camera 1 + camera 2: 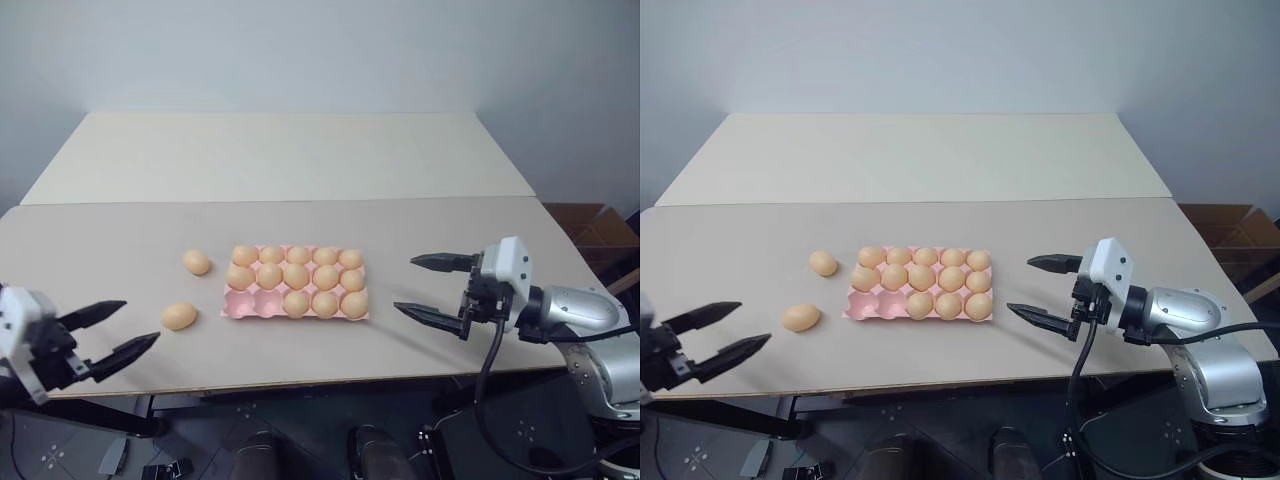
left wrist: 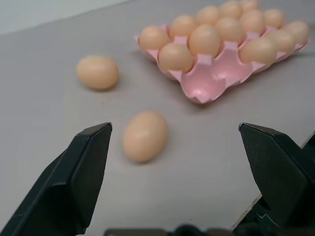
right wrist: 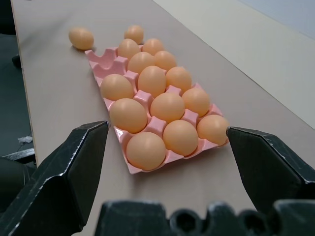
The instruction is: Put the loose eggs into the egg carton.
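The pale beige rectangular tabletop (image 1: 420, 330) carries everything, with a second, lighter tabletop (image 1: 290, 150) butted against its far edge. Near the middle of the beige surface, a little closer to the near edge, lies the flat pink moulded egg carton (image 1: 241, 307), lidless, with three rows of five round cups. Thirteen smooth light orange-tan eggs fill it; the two cups left bare sit in the near row at the carton's left end.

The right hand (image 1: 432, 285), two black fingers on a white and silver wrist, hovers over the right part of the tabletop, apart from the carton's right end, its fingers spread wide and holding nothing. The left hand (image 1: 112, 330) hangs at the near left edge, fingers likewise spread wide and empty, pointing toward the carton.

Two loose eggs lie on the tabletop left of the carton: the farther egg (image 1: 196, 262) rests near the carton's far left corner, and the nearer egg (image 1: 179, 316) lies between the carton's near left corner and the left hand, touching neither.
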Robot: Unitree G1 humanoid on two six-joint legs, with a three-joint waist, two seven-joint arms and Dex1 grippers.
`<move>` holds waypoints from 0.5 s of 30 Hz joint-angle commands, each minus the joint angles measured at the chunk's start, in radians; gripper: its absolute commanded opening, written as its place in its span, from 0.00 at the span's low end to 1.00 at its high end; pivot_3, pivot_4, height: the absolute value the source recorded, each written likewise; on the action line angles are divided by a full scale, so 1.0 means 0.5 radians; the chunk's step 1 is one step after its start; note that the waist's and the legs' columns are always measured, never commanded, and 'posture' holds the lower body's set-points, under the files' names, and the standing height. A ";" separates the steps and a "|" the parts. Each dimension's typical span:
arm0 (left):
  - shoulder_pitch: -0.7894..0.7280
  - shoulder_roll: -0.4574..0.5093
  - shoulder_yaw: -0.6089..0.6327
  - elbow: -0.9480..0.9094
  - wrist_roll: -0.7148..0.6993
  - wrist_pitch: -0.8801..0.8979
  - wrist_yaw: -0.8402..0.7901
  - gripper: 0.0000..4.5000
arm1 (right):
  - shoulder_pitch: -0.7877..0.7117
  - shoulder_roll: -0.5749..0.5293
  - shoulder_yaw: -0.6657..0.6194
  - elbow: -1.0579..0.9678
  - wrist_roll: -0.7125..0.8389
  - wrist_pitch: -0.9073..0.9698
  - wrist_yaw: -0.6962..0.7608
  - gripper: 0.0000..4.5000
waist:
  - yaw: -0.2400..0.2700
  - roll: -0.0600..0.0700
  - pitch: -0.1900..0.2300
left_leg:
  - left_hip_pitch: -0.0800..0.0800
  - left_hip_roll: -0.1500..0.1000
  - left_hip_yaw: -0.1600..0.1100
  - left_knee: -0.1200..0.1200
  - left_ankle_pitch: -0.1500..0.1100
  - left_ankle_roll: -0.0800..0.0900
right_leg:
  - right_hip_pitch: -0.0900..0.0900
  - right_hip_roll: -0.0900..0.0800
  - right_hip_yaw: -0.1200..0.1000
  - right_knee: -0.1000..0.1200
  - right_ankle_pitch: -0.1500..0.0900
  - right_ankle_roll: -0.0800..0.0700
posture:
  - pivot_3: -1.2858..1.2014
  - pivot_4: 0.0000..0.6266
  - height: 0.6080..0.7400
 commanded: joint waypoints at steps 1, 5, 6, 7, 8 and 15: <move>-0.007 -0.126 -0.047 -0.273 -0.013 0.176 0.393 1.00 | 0.000 -0.008 -0.018 -0.082 0.051 -0.043 -0.014 0.99 | 0.007 0.000 0.000 | 0.001 0.000 -0.001 0.000 0.000 0.000 | 0.000 -0.001 0.001 0.001 0.000 0.000 | 0.52 0.24 1.00; -0.087 -0.358 -0.298 -0.490 0.152 0.350 0.916 1.00 | -0.012 -0.020 -0.006 -0.069 0.040 -0.051 -0.007 0.99 | 0.016 -0.001 0.000 | 0.005 -0.002 -0.004 0.001 0.001 -0.001 | 0.004 0.001 0.002 0.002 0.001 -0.001 | 0.52 0.24 1.00; -0.113 -0.405 -0.336 -0.515 0.165 0.406 1.016 1.00 | -0.015 -0.023 -0.004 -0.066 0.038 -0.053 -0.004 0.99 | 0.017 -0.001 -0.001 | 0.006 -0.002 -0.005 0.001 0.002 0.000 | 0.004 0.001 0.002 0.002 0.001 -0.001 | 0.52 0.24 1.00; -0.152 -0.457 -0.372 -0.520 0.191 0.459 1.121 1.00 | -0.018 -0.026 -0.006 -0.064 0.038 -0.052 -0.002 0.99 | 0.018 -0.002 -0.001 | 0.006 -0.002 -0.005 0.002 0.002 0.000 | 0.005 0.002 0.003 0.002 0.002 0.000 | 0.52 0.24 1.00; -0.179 -0.481 -0.406 -0.511 0.214 0.496 1.183 1.00 | -0.019 -0.027 -0.007 -0.063 0.039 -0.052 -0.001 0.99 | 0.018 -0.002 -0.002 | 0.006 -0.002 -0.005 0.002 0.002 -0.001 | 0.005 0.003 0.003 0.003 0.004 0.001 | 0.52 0.24 1.00; -0.441 -0.463 -0.693 -0.235 0.369 0.523 1.257 1.00 | -0.058 -0.024 0.015 -0.041 0.013 -0.064 -0.007 0.99 | 0.021 -0.002 -0.002 | 0.006 -0.002 -0.003 0.002 0.002 -0.001 | 0.004 0.006 0.001 0.005 0.004 -0.001 | 0.52 0.24 1.00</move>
